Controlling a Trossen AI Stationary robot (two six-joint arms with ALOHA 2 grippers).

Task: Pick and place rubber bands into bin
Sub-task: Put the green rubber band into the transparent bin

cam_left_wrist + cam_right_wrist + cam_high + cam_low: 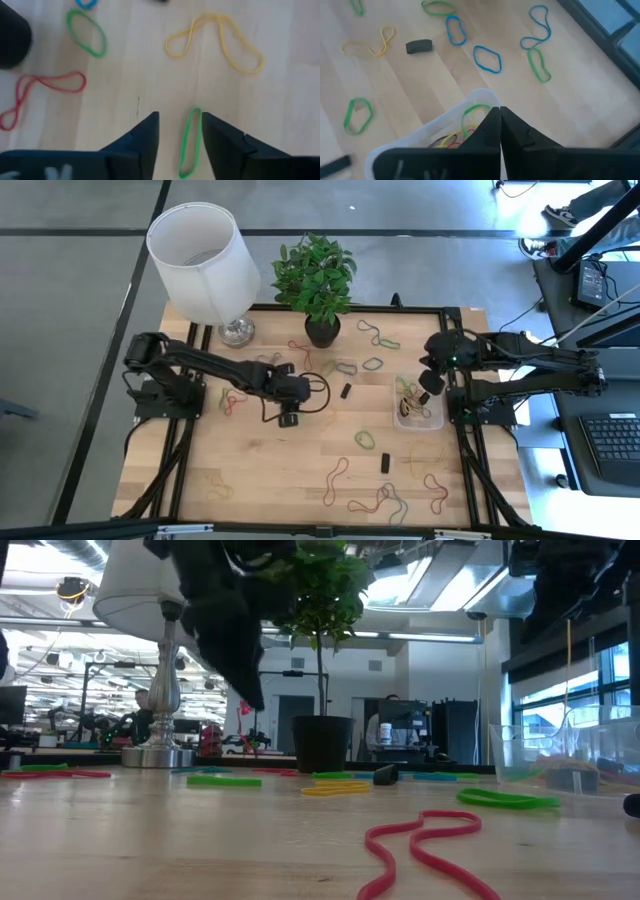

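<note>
**L ARM: STRADDLE GREEN BAND, THEN CLOSE**

Step in hand (judged): pick of one band by the L arm.

1. The left gripper (289, 418) sits left of centre in the high view, over bare wood. Fingers stand apart, nothing held. In the left wrist view a green band (190, 142) lies flat between the two fingers, long axis running along the gap.
2. To do it well: go straight down until the tips touch the table top (300, 470), w/ one finger on each side of the loop; close slowly so both strands get pinched together. Lift only once the pinch is firm, since a thin loop slips out easily.
3. Keep clear of the yellow band (215, 42), upper centre of the left wrist view, and the red band (42, 90) at left.
4. Drop target: the bin (419, 406), right of centre in the high view. The right gripper (432, 380) hangs over its upper edge, fingers pressed together, empty.

Materials and shapes:
- Rubber bands (390, 500): thin floppy loops, mixed colours, scattered across the table; several already in the bin.
- Bin: clear plastic, shallow, rounded corners.
- Table: pale wood planks, smooth.
- Lamp (203, 255), upper left: white drum shade.
- Plant (315, 275), upper centre: leafy, dark pot.
</note>
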